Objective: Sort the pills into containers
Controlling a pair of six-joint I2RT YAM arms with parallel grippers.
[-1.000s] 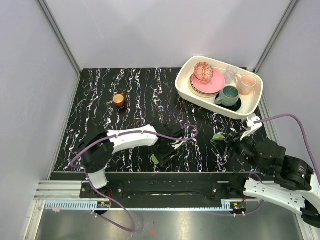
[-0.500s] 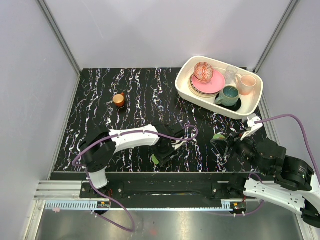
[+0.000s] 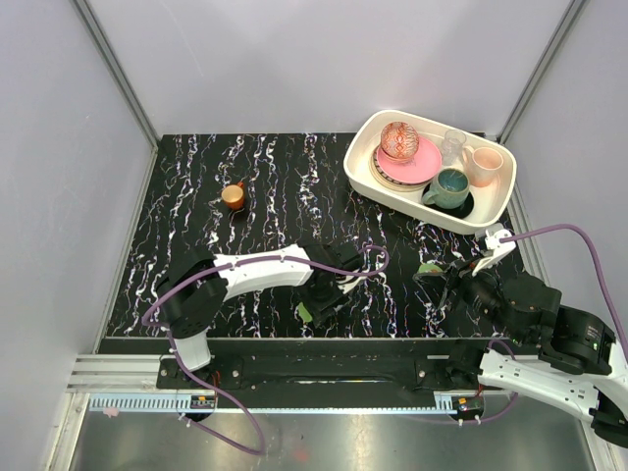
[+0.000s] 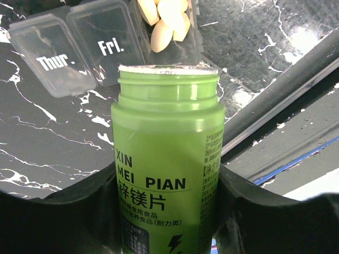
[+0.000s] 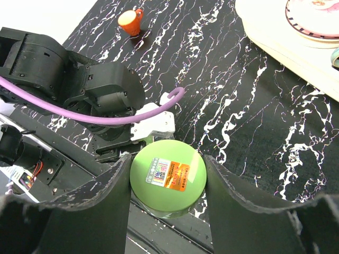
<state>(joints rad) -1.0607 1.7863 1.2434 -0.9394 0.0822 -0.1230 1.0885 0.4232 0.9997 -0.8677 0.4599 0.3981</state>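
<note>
Held: green bottle (image 4: pixel 167 132) "XIN MEI PIAN", clamped by left gripper (image 4: pixel 167 186); pill box (image 4: pixel 79 48) "Thur.", "Fri." at 11 o'clock; right gripper (image 5: pixel 168 170) clamps green cap (image 5: pixel 168 182).

**Black marbled table top and what rests on it**

A black table top (image 3: pixel 275 167) veined with white fills the middle of the overhead view. A small orange cup with a handle (image 3: pixel 234 196) stands alone in its upper left part, well apart from everything else. A white rounded-rectangular tray (image 3: pixel 496 196) sits at an angle in the upper right corner. In the left wrist view, a clear strip pill box (image 4: pixel 79 47) lies flat at the upper left of the frame, with lids marked "Thur." and "Fri."
</note>
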